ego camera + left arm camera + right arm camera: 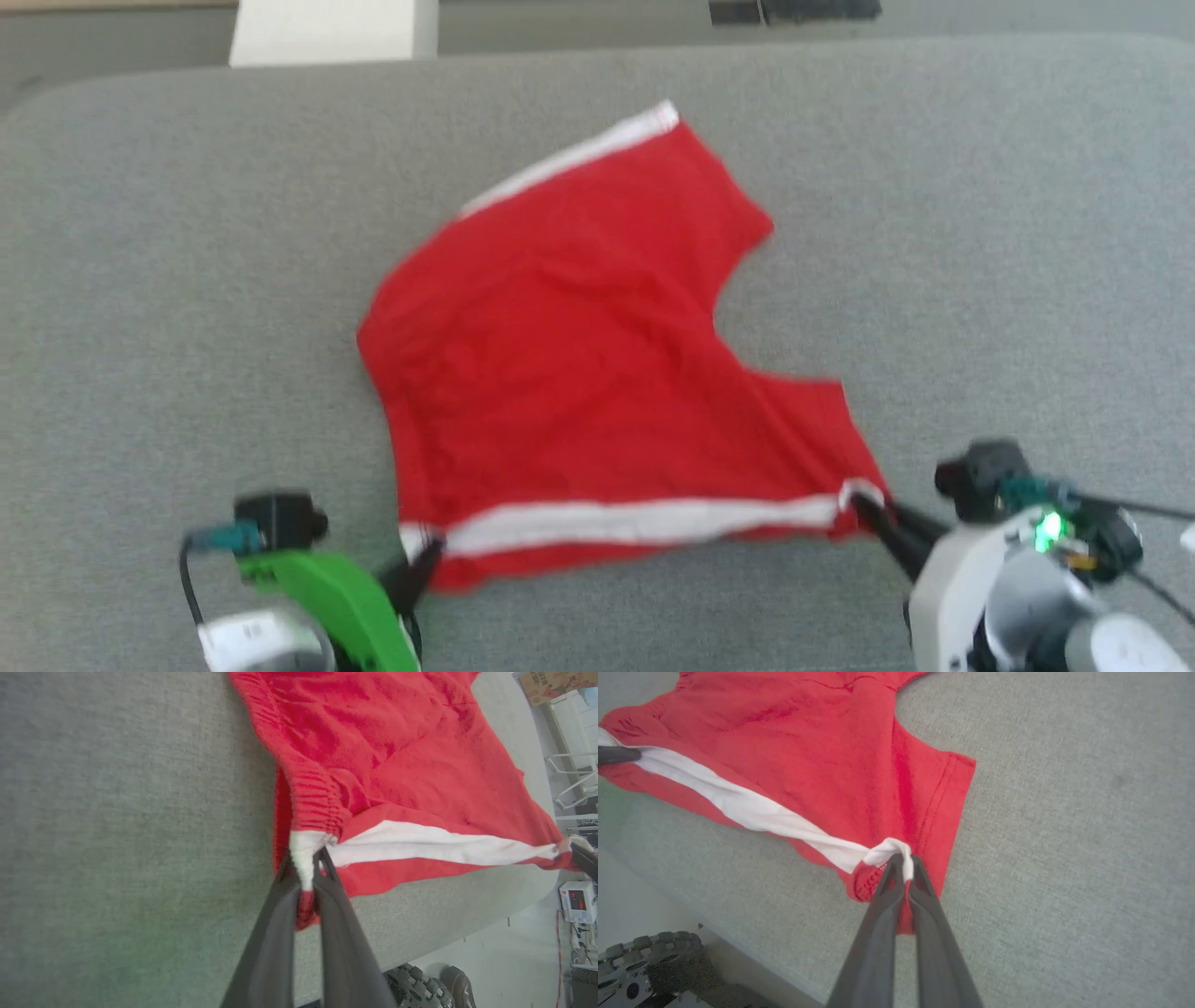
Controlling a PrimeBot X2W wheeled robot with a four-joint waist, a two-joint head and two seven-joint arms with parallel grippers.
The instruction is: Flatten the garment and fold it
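2 grippers, 1 garment. Garment (579, 355): red shorts, spread on the grey felt surface (140, 280), nearest the robot's edge. Left gripper (308, 858): pinching the waistband end of the white stripe (635, 521). Right gripper (901, 861): pinching the hem end. Handling: hold both pinches firm, draw the ends apart evenly until the stripe is taut, then lay it flat.
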